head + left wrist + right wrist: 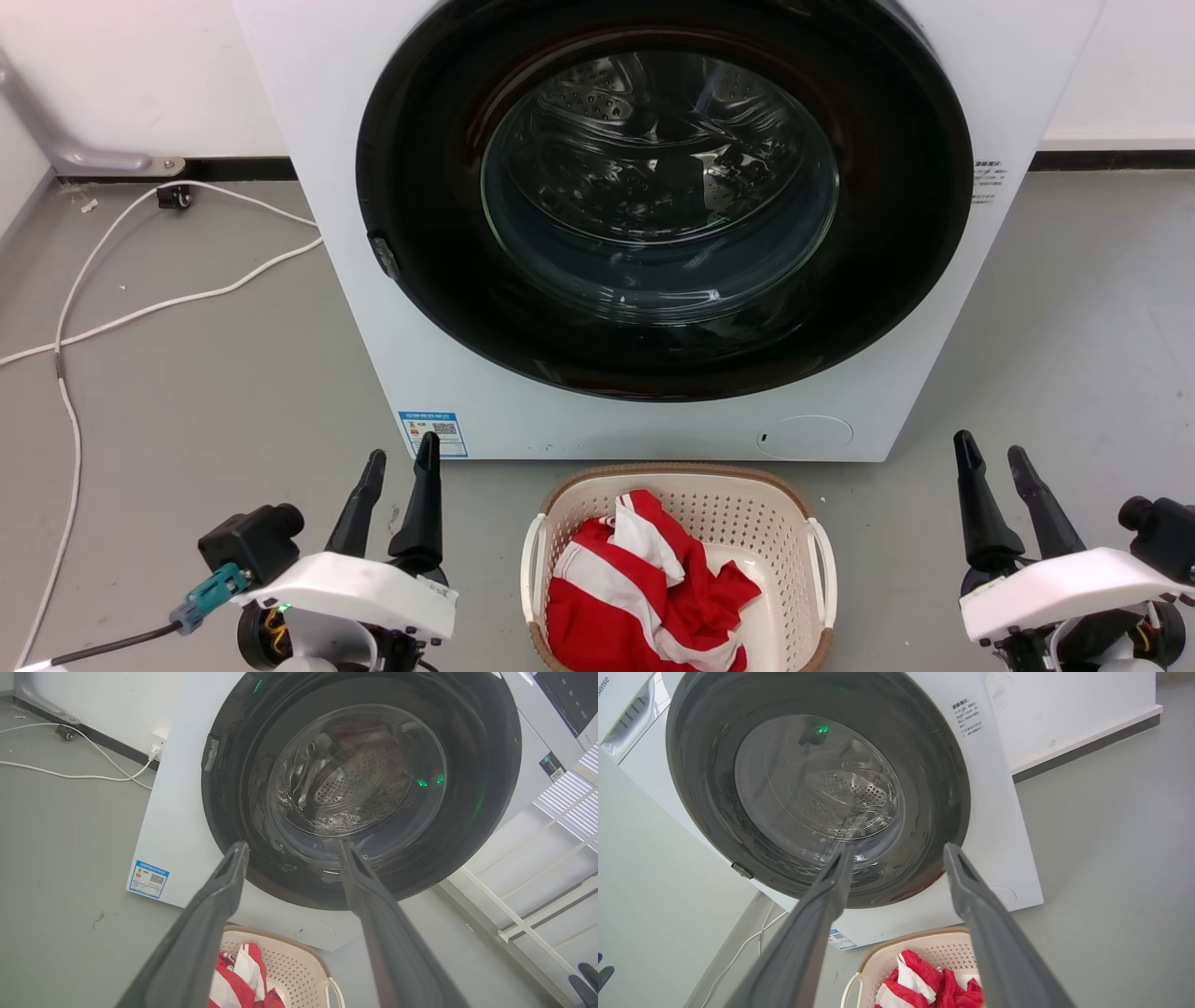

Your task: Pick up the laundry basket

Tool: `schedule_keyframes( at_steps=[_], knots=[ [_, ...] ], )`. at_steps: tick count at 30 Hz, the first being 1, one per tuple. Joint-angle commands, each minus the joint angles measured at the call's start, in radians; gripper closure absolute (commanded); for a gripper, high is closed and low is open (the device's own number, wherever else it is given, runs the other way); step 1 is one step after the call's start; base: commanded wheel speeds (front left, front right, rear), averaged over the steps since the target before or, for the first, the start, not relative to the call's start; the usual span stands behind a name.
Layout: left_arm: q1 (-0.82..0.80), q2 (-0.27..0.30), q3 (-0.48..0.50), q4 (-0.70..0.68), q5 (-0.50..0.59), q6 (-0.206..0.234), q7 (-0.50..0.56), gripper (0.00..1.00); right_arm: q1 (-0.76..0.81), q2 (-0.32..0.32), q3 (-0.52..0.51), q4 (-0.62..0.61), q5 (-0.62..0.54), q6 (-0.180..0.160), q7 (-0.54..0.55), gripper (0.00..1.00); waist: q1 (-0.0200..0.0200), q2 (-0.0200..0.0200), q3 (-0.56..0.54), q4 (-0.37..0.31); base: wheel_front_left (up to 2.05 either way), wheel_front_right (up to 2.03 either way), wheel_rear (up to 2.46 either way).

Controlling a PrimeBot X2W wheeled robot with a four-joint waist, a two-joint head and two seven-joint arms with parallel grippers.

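Observation:
The laundry basket sits on the grey floor just in front of the washer, cream with a brown rim and white loop handles, holding a red and white cloth. My left gripper stands open to the basket's left, apart from it. On the basket's right, my right gripper is open too, further from the rim. The left wrist view shows the basket low between my left gripper's spread fingers. The right wrist view has the basket below my right gripper.
A white front-loading washer with a shut round dark door stands right behind the basket. White cables trail over the floor at the left. A white wall with dark skirting runs behind.

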Motion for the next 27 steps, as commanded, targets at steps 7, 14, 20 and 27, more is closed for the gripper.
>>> schedule_keyframes(
  at_steps=[7, 14, 20, 27],
  knots=[
    [-0.014, 0.007, -0.028, 0.003, 0.094, 0.004, -0.025, 0.0, 0.006, 0.0, -0.001, -0.025, -0.105, 0.002, -0.018, 0.0, 0.0, -0.0001, 0.001, 0.0, 0.0, 0.0, 0.0],
    [-0.019, 0.004, -0.053, 0.014, 0.166, 0.015, -0.044, 0.0, 0.016, 0.009, -0.008, -0.035, -0.192, 0.002, -0.029, 0.0, 0.0, -0.0001, 0.001, -0.001, 0.0, 0.0, 0.0],
    [-0.022, 0.001, -0.07, 0.014, 0.225, 0.026, -0.059, 0.0, 0.024, 0.014, -0.01, -0.047, -0.26, 0.002, -0.038, 0.0, 0.0, -0.0001, 0.001, -0.001, 0.0, 0.0, 0.0],
    [-0.023, 0.0, -0.082, 0.016, 0.289, 0.042, -0.075, 0.0, 0.032, 0.016, -0.003, -0.059, -0.326, 0.002, -0.043, 0.0, 0.0, -0.0001, 0.001, 0.0, 0.0, 0.0, 0.0]
  ],
)
